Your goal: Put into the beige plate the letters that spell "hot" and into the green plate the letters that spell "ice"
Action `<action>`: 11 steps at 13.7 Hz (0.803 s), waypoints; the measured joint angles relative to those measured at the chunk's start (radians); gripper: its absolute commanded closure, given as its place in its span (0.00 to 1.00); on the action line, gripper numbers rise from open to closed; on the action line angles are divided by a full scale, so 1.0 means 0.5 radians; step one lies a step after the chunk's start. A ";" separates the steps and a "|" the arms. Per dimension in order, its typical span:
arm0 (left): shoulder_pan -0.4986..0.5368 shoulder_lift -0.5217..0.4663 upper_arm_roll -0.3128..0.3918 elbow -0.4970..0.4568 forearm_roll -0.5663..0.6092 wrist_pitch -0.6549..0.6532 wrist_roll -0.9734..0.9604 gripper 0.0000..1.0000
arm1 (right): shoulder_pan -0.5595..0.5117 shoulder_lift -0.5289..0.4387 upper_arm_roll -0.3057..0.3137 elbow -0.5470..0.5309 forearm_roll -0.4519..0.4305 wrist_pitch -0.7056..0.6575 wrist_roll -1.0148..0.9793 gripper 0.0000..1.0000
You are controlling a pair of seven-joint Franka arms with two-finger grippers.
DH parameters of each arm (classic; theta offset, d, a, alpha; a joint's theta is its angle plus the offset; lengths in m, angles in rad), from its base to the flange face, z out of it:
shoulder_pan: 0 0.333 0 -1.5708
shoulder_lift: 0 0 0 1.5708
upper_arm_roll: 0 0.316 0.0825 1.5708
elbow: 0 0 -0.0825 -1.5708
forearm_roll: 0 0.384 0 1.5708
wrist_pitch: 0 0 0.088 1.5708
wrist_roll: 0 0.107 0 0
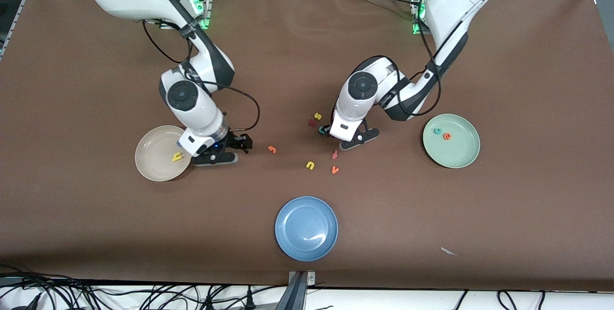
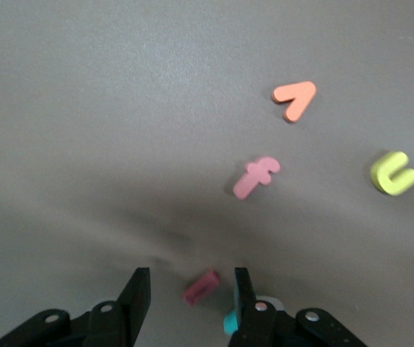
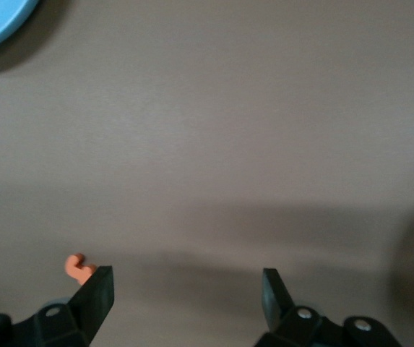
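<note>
Status: the round cream-beige plate holds the yellow foam h and the blue o, and the round mint-green plate holds the teal foam c and orange foam e.

Remaining: the orange hooked t lies on the table near the right gripper, whose jaws stand wide and empty beside the beige plate. The dark red bar-shaped i sits between the half-closed fingers of the left gripper, low in the letter cluster, not yet visibly clamped.

We see bare brown table cloth around the round blue plate; small foam letters crowd the middle.
</note>
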 measured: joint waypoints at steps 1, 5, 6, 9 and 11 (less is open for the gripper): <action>-0.064 0.026 0.065 0.034 0.000 0.000 -0.017 0.45 | 0.058 0.039 -0.034 0.041 0.000 0.000 0.053 0.09; -0.103 0.058 0.106 0.080 0.000 0.000 -0.024 0.42 | 0.299 0.187 -0.182 0.192 0.000 0.000 0.272 0.11; -0.104 0.058 0.106 0.083 0.000 0.000 -0.025 0.42 | 0.343 0.214 -0.209 0.223 0.000 0.000 0.320 0.11; -0.125 0.058 0.106 0.083 0.000 0.000 -0.054 0.42 | 0.446 0.277 -0.265 0.283 0.000 0.000 0.476 0.11; -0.151 0.060 0.108 0.083 0.006 0.000 -0.062 0.42 | 0.476 0.290 -0.275 0.292 0.000 0.000 0.557 0.11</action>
